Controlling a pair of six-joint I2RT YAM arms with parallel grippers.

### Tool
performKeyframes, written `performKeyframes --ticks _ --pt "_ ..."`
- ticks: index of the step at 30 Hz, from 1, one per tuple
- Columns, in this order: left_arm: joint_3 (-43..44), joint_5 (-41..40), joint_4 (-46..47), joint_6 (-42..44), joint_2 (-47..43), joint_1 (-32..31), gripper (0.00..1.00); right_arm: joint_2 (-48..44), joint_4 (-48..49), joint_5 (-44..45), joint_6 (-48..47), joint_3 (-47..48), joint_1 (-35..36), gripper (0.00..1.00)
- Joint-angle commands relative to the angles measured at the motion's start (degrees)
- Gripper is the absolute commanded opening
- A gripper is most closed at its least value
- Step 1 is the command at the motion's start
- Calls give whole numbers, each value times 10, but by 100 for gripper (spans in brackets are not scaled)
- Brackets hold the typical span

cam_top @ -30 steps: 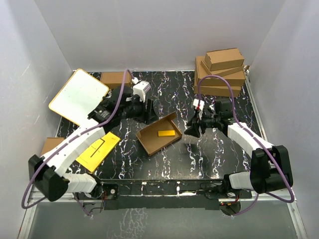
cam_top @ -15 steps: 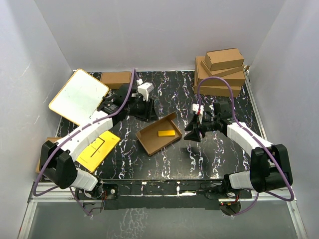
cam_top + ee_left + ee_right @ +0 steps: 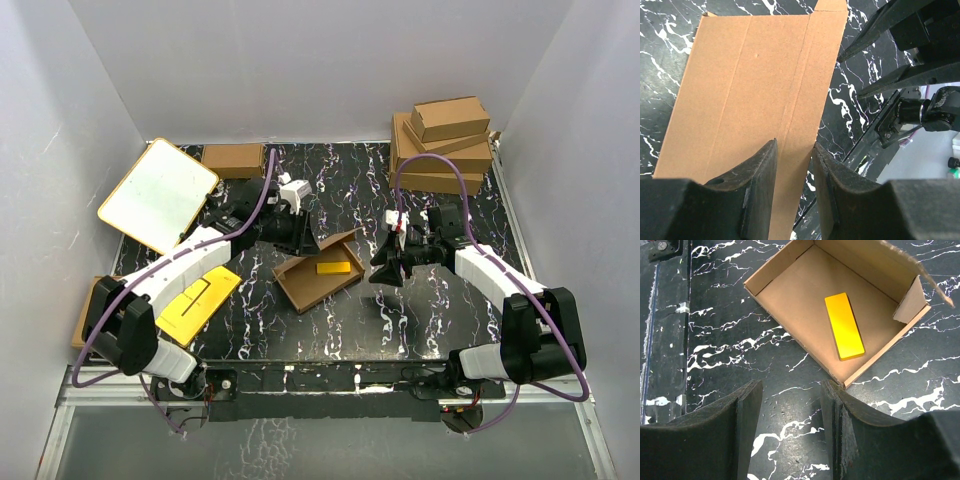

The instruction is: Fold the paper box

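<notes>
The paper box (image 3: 312, 278) lies mid-table as an open brown tray with its lid flap (image 3: 340, 240) raised at the back. A yellow block (image 3: 335, 268) rests inside it and also shows in the right wrist view (image 3: 844, 326). My left gripper (image 3: 308, 240) is at the lid flap. In its wrist view, the flap's brown face (image 3: 750, 75) spans behind the left finger and ends at the right one; the fingers stand a narrow gap apart. My right gripper (image 3: 378, 270) is open over bare table by the box's corner (image 3: 842, 382), with nothing between the fingers (image 3: 790, 385).
A stack of brown boxes (image 3: 443, 140) stands at the back right. A white board with an orange rim (image 3: 158, 193) leans at the left. A yellow flat card (image 3: 197, 297) lies near the left arm. More brown cardboard (image 3: 232, 158) sits at the back.
My left gripper has moved down to the box's raised lid flap and its jaws have narrowed. The right gripper has shifted slightly toward the box.
</notes>
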Motion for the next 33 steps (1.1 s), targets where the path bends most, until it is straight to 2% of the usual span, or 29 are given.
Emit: performKeyframes --ticks 1,14,27,30,33 --pt "-16 36 19 -13 7 3 31 2 10 -31 -31 25 -1 54" --pt "-51 59 43 -27 29 4 31 2 -65 -41 -99 56 -5 55" --pt "-88 73 79 -40 64 4 31 -5 -73 -66 -93 64 -20 55" --pt "-92 75 85 -42 77 4 31 -4 -32 -75 -34 59 -20 55" --pt "-97 74 91 -43 91 4 30 -3 67 -88 89 41 -20 55"
